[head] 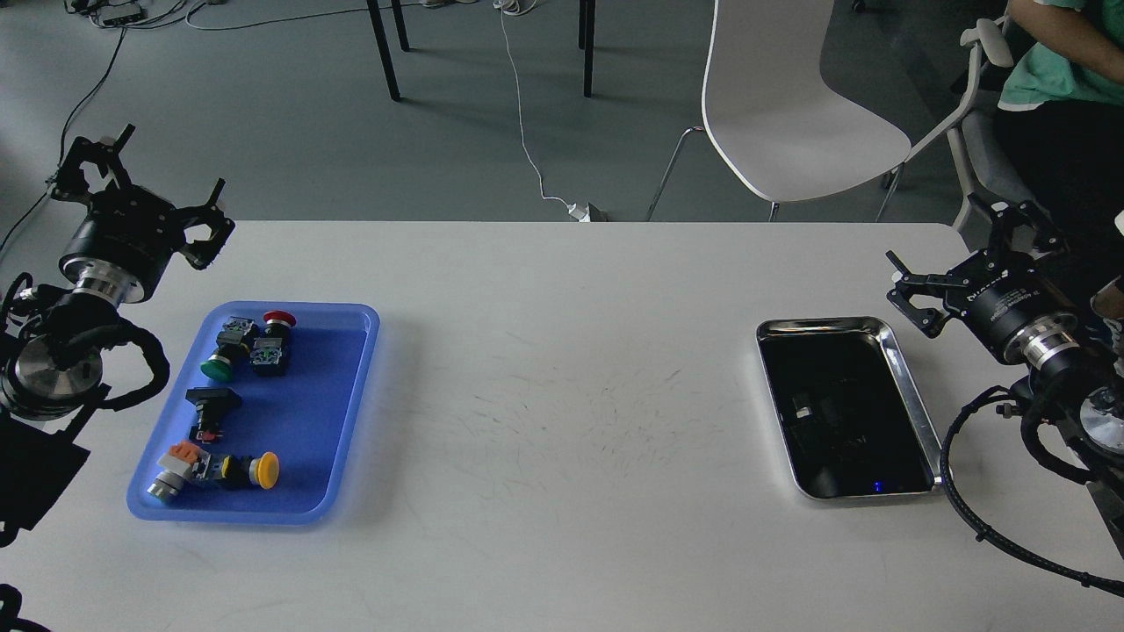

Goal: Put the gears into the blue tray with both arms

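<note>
A white table [562, 369] (faintly scuffed at its middle) bears the blue tray [347, 439] at its left and a shiny steel tray [909, 386] at its right

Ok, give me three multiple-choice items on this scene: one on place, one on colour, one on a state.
1. Where on the table is the blue tray?
A. left side
B. middle
C. right side

2. Which cap colour is in the blue tray?
A. white
B. purple
C. green

3. How is the left gripper?
A. shut on a switch
B. open, holding nothing
C. resting in the steel tray

Key: 1 A, it lies by the left arm. 2 C, the green-capped switch lies at its far end. 3 B, its fingers are spread above the table edge.
</note>
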